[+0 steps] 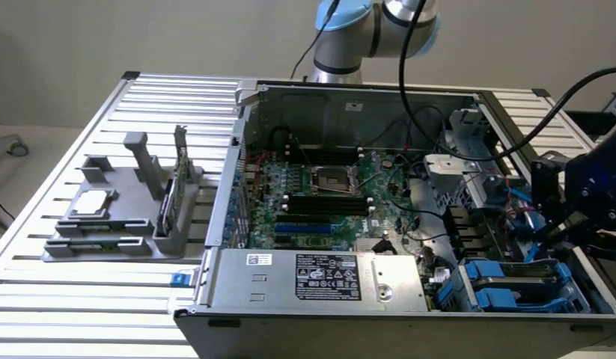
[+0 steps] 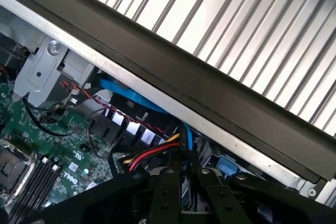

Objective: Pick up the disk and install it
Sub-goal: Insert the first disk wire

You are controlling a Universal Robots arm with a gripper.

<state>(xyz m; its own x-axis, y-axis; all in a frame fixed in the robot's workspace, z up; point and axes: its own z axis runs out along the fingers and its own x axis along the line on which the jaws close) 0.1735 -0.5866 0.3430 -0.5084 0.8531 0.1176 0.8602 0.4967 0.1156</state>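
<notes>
My gripper (image 1: 585, 224) hangs over the open computer case's (image 1: 388, 314) side at the exterior view's right, above the drive bay. In the wrist view its black fingers (image 2: 165, 195) stand close together with only a narrow gap, and nothing hand-sized is between them. Blue plastic carriers (image 1: 513, 288) sit in the bay at the case's front corner, just below the gripper. A bit of blue carrier (image 2: 227, 165) also peeks out beside the fingers. I cannot make out the silver-grey body of the disk in these carriers.
A grey fixture (image 1: 108, 243) at the exterior view's left holds a square processor chip (image 1: 93, 202) and a green card (image 1: 178, 183) on edge. Inside the case are the motherboard (image 1: 328, 194), power supply (image 1: 318, 277) and red-yellow cables (image 2: 152, 153). The case's dark rim (image 2: 210, 77) runs close by.
</notes>
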